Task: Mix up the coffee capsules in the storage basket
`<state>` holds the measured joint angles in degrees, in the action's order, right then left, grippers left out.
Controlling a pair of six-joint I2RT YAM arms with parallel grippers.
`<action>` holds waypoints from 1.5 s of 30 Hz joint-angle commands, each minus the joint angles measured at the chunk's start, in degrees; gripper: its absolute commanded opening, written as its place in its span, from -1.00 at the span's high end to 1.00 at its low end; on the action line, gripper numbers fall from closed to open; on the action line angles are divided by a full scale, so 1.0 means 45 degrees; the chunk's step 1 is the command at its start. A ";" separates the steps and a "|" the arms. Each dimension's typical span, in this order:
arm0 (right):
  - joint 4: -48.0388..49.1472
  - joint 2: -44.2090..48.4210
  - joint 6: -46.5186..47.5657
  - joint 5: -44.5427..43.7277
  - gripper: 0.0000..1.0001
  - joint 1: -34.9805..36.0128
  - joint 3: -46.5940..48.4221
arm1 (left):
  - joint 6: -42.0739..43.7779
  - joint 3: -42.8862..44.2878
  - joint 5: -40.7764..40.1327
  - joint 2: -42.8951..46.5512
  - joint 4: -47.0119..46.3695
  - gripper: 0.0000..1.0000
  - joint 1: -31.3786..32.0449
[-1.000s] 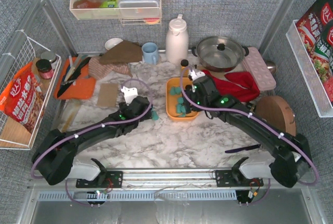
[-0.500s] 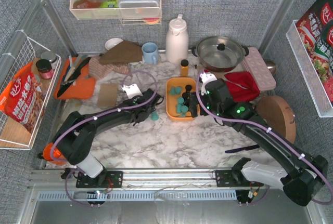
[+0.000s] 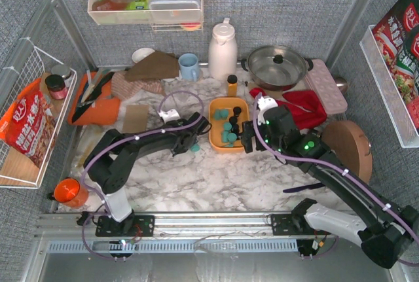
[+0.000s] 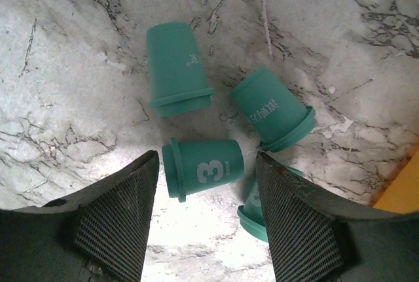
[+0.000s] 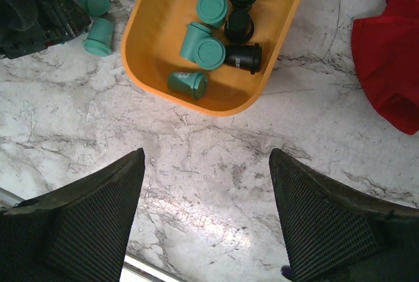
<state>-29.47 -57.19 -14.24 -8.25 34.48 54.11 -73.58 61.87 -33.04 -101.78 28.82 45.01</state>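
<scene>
The orange storage basket (image 3: 217, 142) sits mid-table and holds several teal and black coffee capsules (image 3: 228, 131); it also shows in the right wrist view (image 5: 157, 33) with teal capsules (image 5: 211, 53) and black ones (image 5: 243, 57). Several teal capsules lie loose on the marble left of the basket (image 3: 194, 144). My left gripper (image 4: 208, 213) is open low over them, a capsule marked "3" (image 4: 204, 169) lying between its fingertips, untouched. My right gripper (image 5: 206, 220) is open and empty above bare marble just beside the basket's near right side.
A red cloth (image 3: 302, 107) lies right of the basket. A white thermos (image 3: 222, 52), pot (image 3: 277, 66), blue mug (image 3: 189, 67), small orange bottle (image 3: 232, 86) and pink egg tray (image 3: 326, 86) stand behind. An orange cutting board (image 3: 95, 105) is at the left.
My left gripper has come down over the loose capsules beside the basket. My right gripper has drawn back from over the basket to its near right side.
</scene>
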 commanded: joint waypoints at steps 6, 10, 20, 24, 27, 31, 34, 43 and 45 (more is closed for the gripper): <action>-0.0022 0.0094 0.0053 0.0173 -0.62 0.0004 -0.0051 | -0.0091 0.0442 -0.0053 -0.0797 0.1002 -0.31 -0.0003; -0.0014 0.0072 0.0025 0.0173 -0.62 0.0014 -0.0071 | 0.0104 0.0437 -0.0081 -0.0817 0.0866 -0.19 -0.0003; -0.0078 -0.0101 -0.0019 0.0316 -0.62 0.0003 0.0001 | 0.2585 -0.0313 -0.0071 0.1222 -0.0799 -0.03 0.0403; -0.0240 -0.0171 -0.0024 0.0643 -0.62 0.0012 0.0175 | 0.4543 -0.1364 0.0333 0.3100 -0.2643 -0.01 0.0654; -0.0303 -0.0262 -0.0104 0.1068 -0.62 0.0032 0.0282 | 0.6249 -0.2613 0.1206 0.4648 -0.4537 0.00 0.0760; -0.0211 -0.0406 -0.0318 0.1505 -0.62 0.0057 0.0399 | 0.8138 -0.4442 0.2248 0.6317 -0.6807 0.05 0.0778; -0.0208 -0.0536 -0.0407 0.1645 -0.62 0.0191 0.0485 | 0.9223 -0.5552 0.3257 0.7262 -0.8129 0.10 0.0797; -0.0208 -0.1076 -0.0673 0.1691 -0.61 0.0968 0.1272 | 1.1797 -0.8581 0.6818 0.9602 -1.3377 0.34 0.1010; -0.0203 -0.1214 -0.0745 0.1626 -0.61 0.1263 0.1427 | 1.2397 -0.9294 0.7369 1.0114 -1.4619 0.36 0.1038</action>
<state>-31.00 -61.73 -16.60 -1.04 38.52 59.27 -25.71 24.40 -8.69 -59.53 -20.36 49.45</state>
